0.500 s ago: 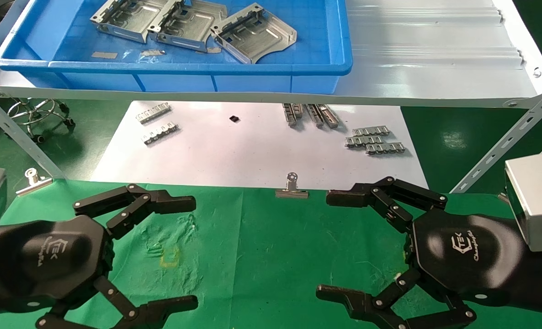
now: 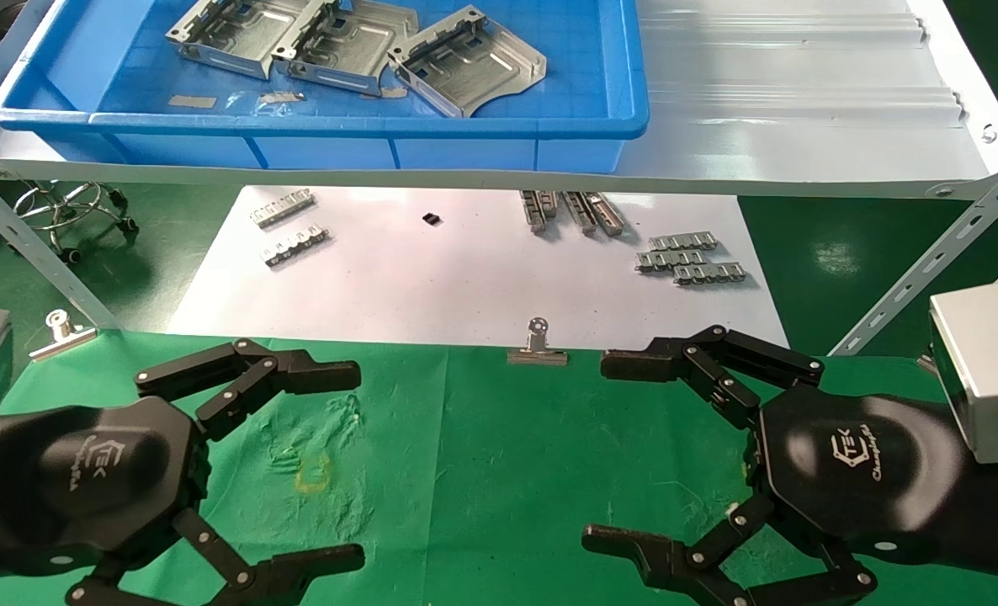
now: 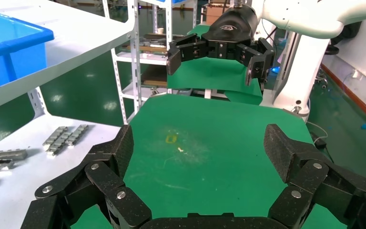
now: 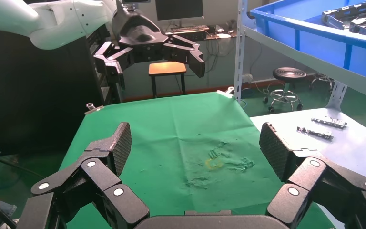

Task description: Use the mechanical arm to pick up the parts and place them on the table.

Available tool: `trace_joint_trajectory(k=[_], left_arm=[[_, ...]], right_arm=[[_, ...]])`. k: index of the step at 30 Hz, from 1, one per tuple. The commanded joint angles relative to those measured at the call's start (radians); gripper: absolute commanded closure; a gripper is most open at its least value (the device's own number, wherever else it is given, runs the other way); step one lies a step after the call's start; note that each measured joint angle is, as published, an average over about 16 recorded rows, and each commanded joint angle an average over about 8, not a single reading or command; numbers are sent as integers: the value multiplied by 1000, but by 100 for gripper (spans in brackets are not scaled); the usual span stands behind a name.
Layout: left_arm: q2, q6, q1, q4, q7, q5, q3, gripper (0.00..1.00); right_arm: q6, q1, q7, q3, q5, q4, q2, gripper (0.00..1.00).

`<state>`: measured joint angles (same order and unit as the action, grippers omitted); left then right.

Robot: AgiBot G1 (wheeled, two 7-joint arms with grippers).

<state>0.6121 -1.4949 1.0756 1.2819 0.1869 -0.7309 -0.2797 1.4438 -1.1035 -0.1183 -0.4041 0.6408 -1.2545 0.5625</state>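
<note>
Three silver sheet-metal parts (image 2: 469, 59) lie side by side in the blue bin (image 2: 381, 126) on the shelf, beyond both grippers; their edges also show in the right wrist view (image 4: 357, 12). My left gripper (image 2: 356, 465) hovers open over the left of the green table (image 2: 499, 454), near a faint yellow mark (image 2: 312, 473). My right gripper (image 2: 597, 450) hovers open over the table's right side, facing the left one. Nothing is between either pair of fingers, as the wrist views confirm for the left gripper (image 3: 198, 148) and the right gripper (image 4: 195, 143).
A white shelf (image 2: 802, 101) carries the bin, with slanted metal struts (image 2: 928, 261) at both sides. Below it a white sheet (image 2: 465, 286) holds narrow toothed strips (image 2: 688, 257). Binder clips (image 2: 537, 345) pin the cloth's far edge. A stool (image 2: 78, 206) stands at the left.
</note>
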Motion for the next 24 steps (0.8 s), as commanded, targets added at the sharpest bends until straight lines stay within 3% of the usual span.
trace_joint_trajectory(k=[1, 5, 12, 13, 24], left_arm=[[0, 0, 0, 0, 0, 0, 0, 0], [0, 0, 0, 0, 0, 0, 0, 0], [0, 0, 0, 0, 0, 0, 0, 0], [0, 1, 0, -1, 0, 0, 0, 0], [64, 112, 59, -39, 12, -40, -4, 0]], right_arm=[[0, 0, 0, 0, 0, 0, 0, 0], [0, 0, 0, 0, 0, 0, 0, 4], [0, 0, 0, 0, 0, 0, 0, 91], [0, 0, 0, 0, 0, 0, 0, 100], [0, 0, 0, 0, 0, 0, 0, 100]])
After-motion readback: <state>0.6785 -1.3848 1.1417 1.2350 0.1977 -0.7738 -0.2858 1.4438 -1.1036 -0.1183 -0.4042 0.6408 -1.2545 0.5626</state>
